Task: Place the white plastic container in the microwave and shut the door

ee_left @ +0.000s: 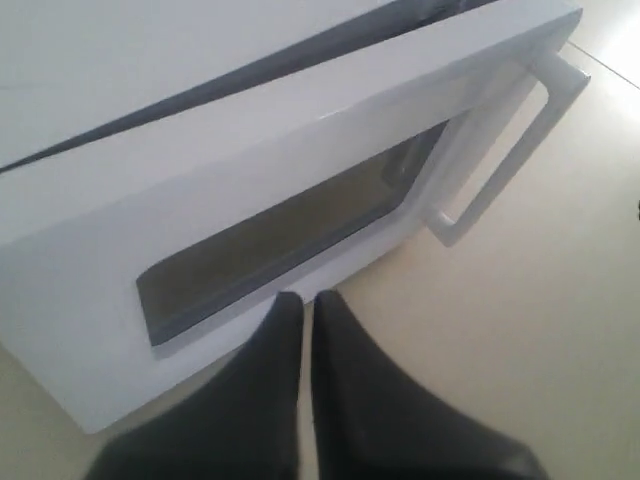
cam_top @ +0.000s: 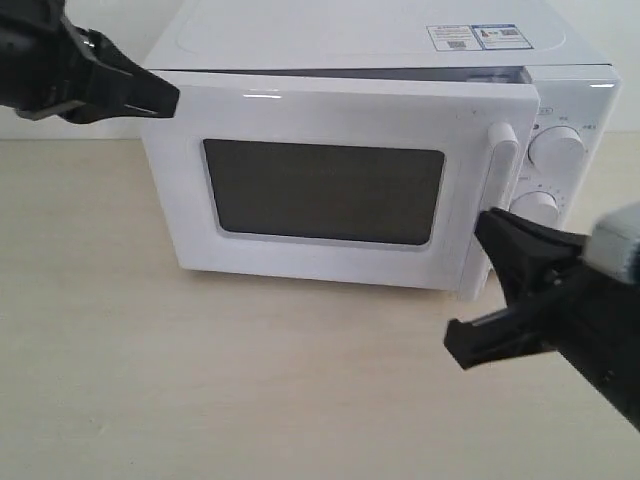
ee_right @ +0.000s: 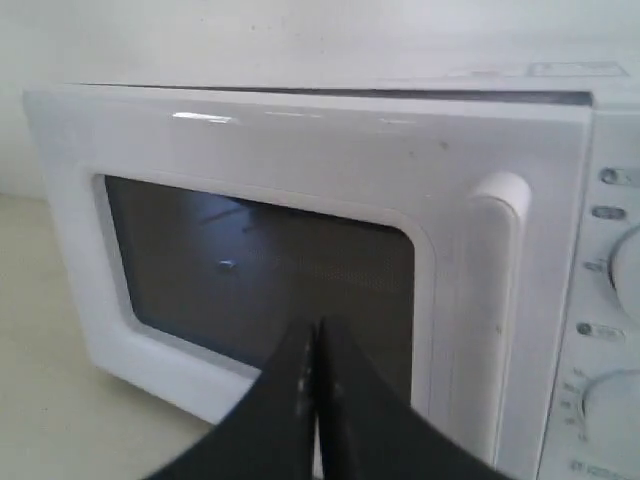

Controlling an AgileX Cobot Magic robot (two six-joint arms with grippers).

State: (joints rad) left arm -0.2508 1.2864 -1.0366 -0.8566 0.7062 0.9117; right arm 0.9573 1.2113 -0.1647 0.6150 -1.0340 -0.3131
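**A:** Where was the white plastic container at that point?

**B:** Not in view. Nothing lay on the desk [cam_top: 200, 380] out front, and the dark window [cam_top: 320, 190] in the door [cam_top: 330, 110] gave nothing away. My guess was that it sat inside the microwave [cam_top: 360, 40], but the pictures couldn't confirm that.

**A:** And the door itself?

**B:** Nearly to, but not latched. A thin dark gap ran along its top edge, between it and the body (clearest in the left wrist view).

**A:** The 2 grippers?

**B:** Both were pinched fully together and held nothing. The left gripper [ee_left: 305, 300] hovered at the door's upper corner on the hinge side. Whether it touched the door, I couldn't tell. The right gripper [ee_right: 317, 325] stood just in front of the door, level with its upper half and near the handle [cam_top: 500, 180].

**A:** So which arm had the closing push?

**B:** The right one, I judged. The handle's long axis ran upright along the door's free edge, on the right of the exterior view, beside the 2 knobs [cam_top: 558, 148]. That edge lay ahead of the right gripper and a little to its right — the left sat by the hinge, where a push would turn the door very little.
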